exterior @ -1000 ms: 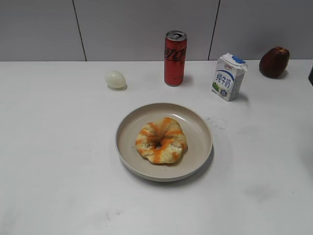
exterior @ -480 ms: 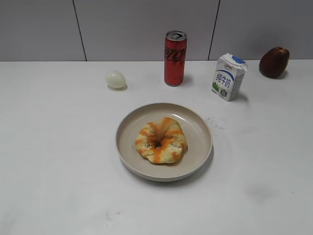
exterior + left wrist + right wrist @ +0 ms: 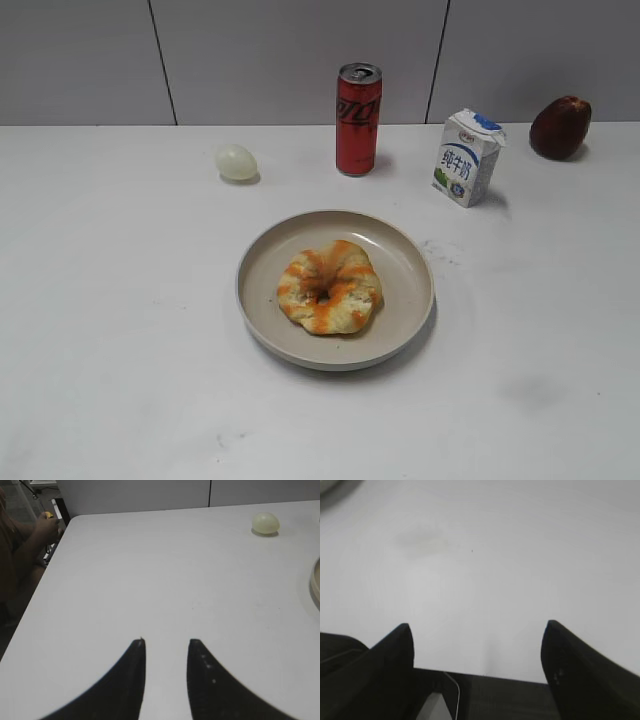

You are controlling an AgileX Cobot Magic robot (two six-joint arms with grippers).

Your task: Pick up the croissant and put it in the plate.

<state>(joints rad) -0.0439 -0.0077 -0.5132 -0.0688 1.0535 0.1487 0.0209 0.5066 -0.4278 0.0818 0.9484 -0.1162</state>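
Resting mid-frame, croissant (image 3: pixel 329 286) sits inside plate (image 3: pixel 335 288), same as second ago; dark arm edge gone from right border. Task looks complete. Left gripper (image 3: pixel 166 645) jaws narrow, empty; right gripper (image 3: pixel 477 630) jaws wide, empty, over bare desk (image 3: pixel 120 300).

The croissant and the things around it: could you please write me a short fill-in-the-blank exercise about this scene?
1. The croissant lies inside the ____.
2. The red can stands between the egg and the ____ carton.
3. The right gripper is open and holds ____.
4. The dark reddish-brown fruit sits at the far ____ of the table in the exterior view.

Missing words: plate; milk; nothing; right
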